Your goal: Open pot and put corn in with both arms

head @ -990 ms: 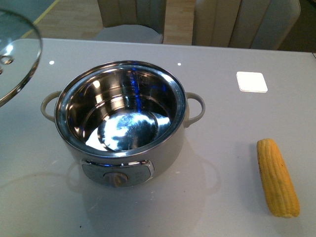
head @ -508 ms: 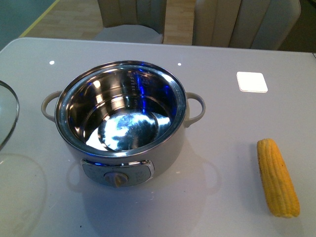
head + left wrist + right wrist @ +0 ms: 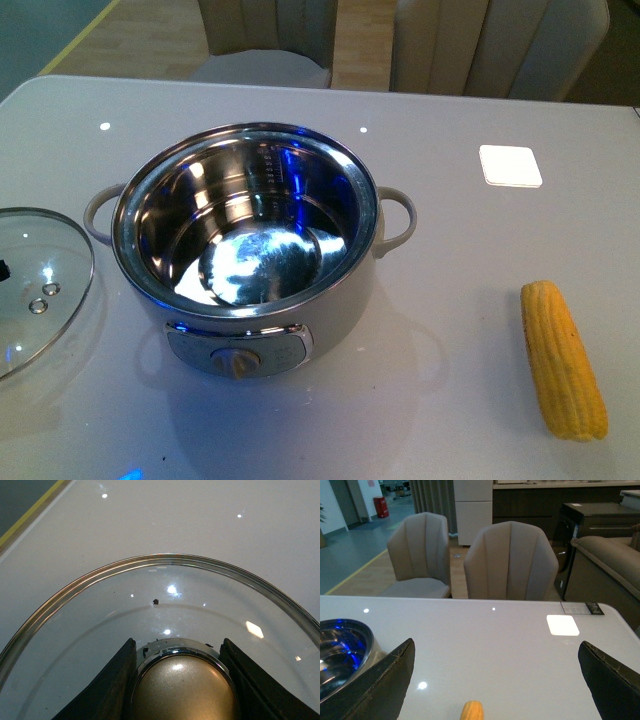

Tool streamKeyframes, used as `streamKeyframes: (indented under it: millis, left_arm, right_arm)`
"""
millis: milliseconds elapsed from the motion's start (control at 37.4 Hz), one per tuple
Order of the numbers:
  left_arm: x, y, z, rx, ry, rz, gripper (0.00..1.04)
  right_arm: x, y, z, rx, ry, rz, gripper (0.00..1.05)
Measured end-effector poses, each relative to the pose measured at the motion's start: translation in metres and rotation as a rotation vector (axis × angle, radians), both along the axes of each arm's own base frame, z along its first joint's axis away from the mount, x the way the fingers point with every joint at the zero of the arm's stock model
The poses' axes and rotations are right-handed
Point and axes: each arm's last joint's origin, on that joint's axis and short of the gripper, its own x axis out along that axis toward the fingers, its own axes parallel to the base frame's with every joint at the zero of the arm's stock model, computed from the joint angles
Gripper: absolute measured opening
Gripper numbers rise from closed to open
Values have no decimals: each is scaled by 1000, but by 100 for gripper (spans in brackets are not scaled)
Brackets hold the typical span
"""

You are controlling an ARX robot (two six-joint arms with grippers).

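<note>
1. Two loop handles flank the beige-grey pot (image 3: 345, 305). Its lid is off and its shiny steel bowl (image 3: 260, 265) stands open on the glossy white table (image 3: 450, 240).
2. The glass lid (image 3: 40, 290), round and steel-rimmed, sits low just to the pot's left. The left gripper (image 3: 178, 647) has its black fingers (image 3: 117, 680) pressed against either side of the lid's golden domed knob (image 3: 182, 692).
3. The corn (image 3: 563, 360), a tapered, nubbly yellow cob, lies flat on the table well to the pot's right (nothing touches it).
4. The right gripper (image 3: 496, 645) hangs above the cob's near tip with its dark, wedge-shaped fingers (image 3: 385, 680) spread wide apart.
</note>
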Motion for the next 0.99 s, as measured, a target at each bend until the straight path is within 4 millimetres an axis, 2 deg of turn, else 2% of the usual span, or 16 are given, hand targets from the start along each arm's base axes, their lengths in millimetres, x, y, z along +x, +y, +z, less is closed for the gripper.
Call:
streamKeyframes:
  millis: [267, 669, 776, 856, 990]
  left_arm:
    - [5, 1, -25, -8, 10, -10, 44]
    - [6, 2, -30, -16, -11, -6, 45]
    - [3, 1, -28, -15, -2, -2, 67]
    - [1, 1, -17, -2, -15, 4, 83]
    - [3, 5, 6, 21, -53, 13, 99]
  right_arm:
    - [0, 0, 0, 0, 0, 0, 96]
    - [0, 0, 0, 0, 0, 0, 96]
    - [0, 0, 0, 0, 0, 0, 96]
    - [0, 0, 0, 0, 0, 0, 96]
    - [0, 0, 0, 0, 0, 0, 96]
